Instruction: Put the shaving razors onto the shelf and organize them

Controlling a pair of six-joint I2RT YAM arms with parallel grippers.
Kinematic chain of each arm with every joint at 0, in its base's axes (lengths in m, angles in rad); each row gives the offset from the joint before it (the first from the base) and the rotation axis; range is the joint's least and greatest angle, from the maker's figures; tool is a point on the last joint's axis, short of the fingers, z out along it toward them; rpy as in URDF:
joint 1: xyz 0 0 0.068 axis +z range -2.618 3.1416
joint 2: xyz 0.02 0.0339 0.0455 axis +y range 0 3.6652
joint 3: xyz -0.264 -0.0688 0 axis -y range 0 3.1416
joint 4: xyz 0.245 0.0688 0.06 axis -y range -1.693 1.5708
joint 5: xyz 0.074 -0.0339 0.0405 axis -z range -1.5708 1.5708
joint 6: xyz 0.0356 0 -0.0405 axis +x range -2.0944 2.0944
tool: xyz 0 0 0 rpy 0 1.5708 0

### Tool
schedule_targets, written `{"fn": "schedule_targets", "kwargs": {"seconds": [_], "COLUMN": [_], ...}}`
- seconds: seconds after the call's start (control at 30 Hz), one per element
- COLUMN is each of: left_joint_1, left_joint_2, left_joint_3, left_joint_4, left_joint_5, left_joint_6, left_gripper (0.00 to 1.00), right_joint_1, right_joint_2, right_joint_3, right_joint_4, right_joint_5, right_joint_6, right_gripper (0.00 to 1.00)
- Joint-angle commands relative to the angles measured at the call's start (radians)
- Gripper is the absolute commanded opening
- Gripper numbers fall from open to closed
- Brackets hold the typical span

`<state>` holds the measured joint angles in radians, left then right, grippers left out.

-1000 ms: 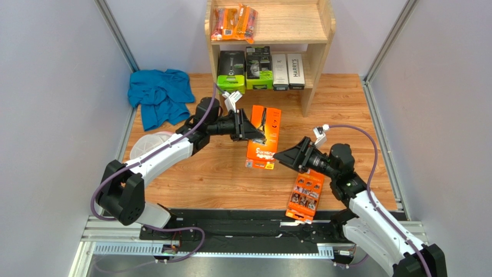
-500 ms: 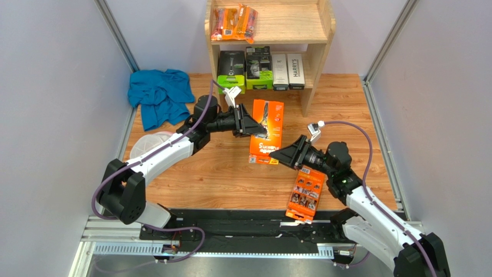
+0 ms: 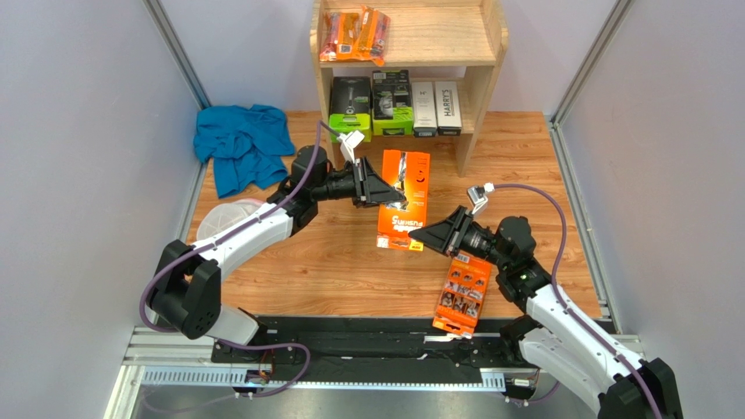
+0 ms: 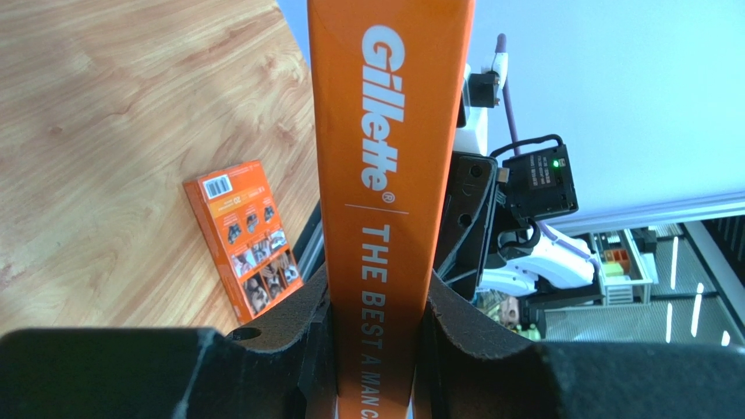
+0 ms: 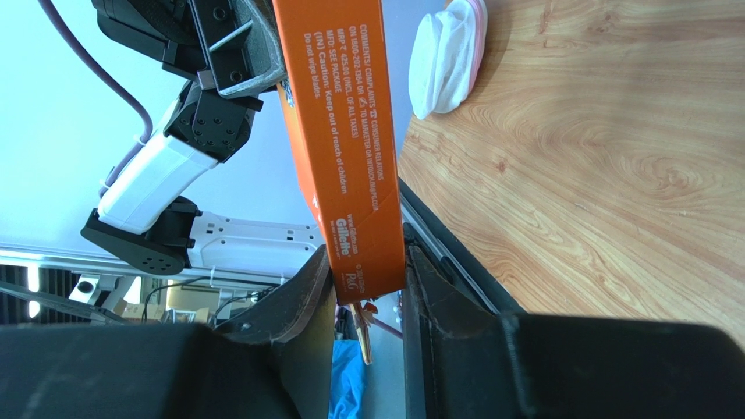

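Note:
A flat orange Gillette razor box (image 3: pixel 404 199) hangs above the table, gripped from both ends. My left gripper (image 3: pixel 382 192) is shut on its upper left edge, and its pads press both faces of the box (image 4: pixel 393 175). My right gripper (image 3: pixel 420 236) has closed on the lower right corner, where both fingers touch the box (image 5: pixel 345 131). A second flat orange box (image 3: pixel 463 294) lies on the table by the right arm. The wooden shelf (image 3: pixel 485 78) stands at the back; two orange blister packs (image 3: pixel 354 35) lie on its top tier and two white boxes (image 3: pixel 435 107) on its lower tier.
Two green-and-black packs (image 3: pixel 372 105) stand left of the white boxes on the lower tier. A blue cloth (image 3: pixel 245 144) lies at the back left. White mesh discs (image 3: pixel 223 223) sit under the left arm. Grey walls close in both sides.
My right gripper stayed at the box's lower corner and its jaws closed on it. The left gripper raised the box slightly and kept its grip.

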<state>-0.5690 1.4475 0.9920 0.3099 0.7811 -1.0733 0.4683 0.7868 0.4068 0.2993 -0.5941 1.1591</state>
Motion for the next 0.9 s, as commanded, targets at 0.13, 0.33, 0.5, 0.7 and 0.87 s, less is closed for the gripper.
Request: {"fn": "schedule_targets", "kwargs": {"seconds": [0.13, 0.33, 0.5, 0.7, 0.87], "left_joint_1": [-0.011, -0.009, -0.009, 0.046, 0.145], "left_joint_2": [-0.053, -0.116, -0.137, -0.171, -0.286], "left_joint_3": [0.0, 0.076, 0.174, 0.22, 0.12], "left_joint_4": [-0.182, -0.464, -0.67, -0.854, -0.841], "left_joint_5": [-0.032, -0.175, -0.318, -0.454, -0.408], "left_joint_6": [0.13, 0.32, 0.449, 0.524, 0.516], "left_gripper": [0.35, 0.55, 0.65, 0.72, 0.74], "right_joint_1": [0.004, 0.003, 0.004, 0.004, 0.004], "right_joint_2": [-0.046, -0.054, -0.08, -0.106, -0.071], "right_joint_3": [0.032, 0.046, 0.104, 0.228, 0.363], "right_joint_4": [-0.06, -0.094, -0.235, -0.426, -0.537], "right_joint_5": [0.065, 0.068, 0.088, 0.114, 0.111], "right_joint_6": [-0.052, -0.065, -0.11, -0.179, -0.225], "right_gripper": [0.0, 0.0, 0.0, 0.0, 0.0]}}
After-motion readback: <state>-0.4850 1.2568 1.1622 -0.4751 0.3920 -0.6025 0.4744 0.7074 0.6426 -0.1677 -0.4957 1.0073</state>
